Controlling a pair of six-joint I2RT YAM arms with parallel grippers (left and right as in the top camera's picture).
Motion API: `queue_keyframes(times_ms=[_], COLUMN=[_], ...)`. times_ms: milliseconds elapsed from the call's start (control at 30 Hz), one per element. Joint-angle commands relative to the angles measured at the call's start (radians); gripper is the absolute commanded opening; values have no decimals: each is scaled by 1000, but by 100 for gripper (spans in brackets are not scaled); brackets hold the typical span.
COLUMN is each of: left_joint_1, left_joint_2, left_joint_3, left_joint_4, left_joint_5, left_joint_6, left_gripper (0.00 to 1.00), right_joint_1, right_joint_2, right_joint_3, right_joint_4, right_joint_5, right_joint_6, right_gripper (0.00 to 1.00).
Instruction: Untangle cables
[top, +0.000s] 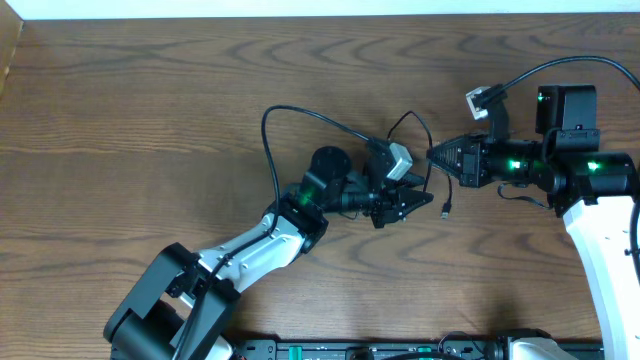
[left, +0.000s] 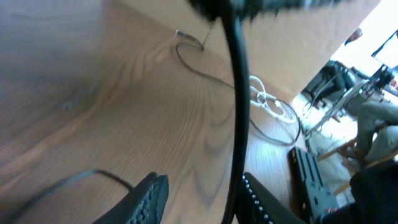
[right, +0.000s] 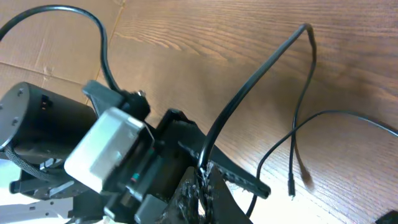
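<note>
A thin black cable (top: 300, 112) loops over the middle of the wooden table, and a small plug end (top: 447, 210) hangs near both grippers. My right gripper (top: 433, 153) is shut on this cable, which rises from its fingertips (right: 203, 180) as a raised strand (right: 261, 68). My left gripper (top: 410, 207) is open just below and to the left of it. In the left wrist view the jaws (left: 205, 186) stand apart and the cable (left: 239, 93) hangs between them, close against the right finger. A second thin strand and the plug (right: 291, 193) hang above the wood.
The left arm's wrist camera (right: 112, 146) and one of its fingers (right: 242, 177) crowd right against my right gripper. A white cable loop (left: 267, 102) and black equipment (left: 311, 180) show in the left wrist view's background. Bare wooden table (top: 120, 120) lies to the left.
</note>
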Motion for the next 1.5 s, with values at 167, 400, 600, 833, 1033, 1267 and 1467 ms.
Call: queue_keyframes(times_ms=[167,400,600,833,1033,1267,1467], left_joint_1=[84,136,136,139,187,212,210], left_joint_2=[-37,-57,-61,-61,-61,-60,-60], left_joint_3=[7,7,7,7,7,7,7], left_joint_4=[16,16,20,11,6,-245,-338], left_joint_5=[96,130,198,257,249,107,67], left_joint_6=[-114,-167,-174,-174,-174,-88,-56], left_gripper=[43,45,48,50,51,54,54], right_joint_1=[-8,-8,-8,-8,-8,-8,-8], right_joint_2=[-16,-16,-16,-16,14,205,406], right_joint_3=[5,5,5,5,-27,-44,-44], right_joint_4=[-3,-21,-8,-24,-59,-43,21], right_joint_5=[50,130,135,254,690,742,764], right_joint_6=[8,16,16,79,158,240,342], right_gripper=[1,1,1,13,57,67,68])
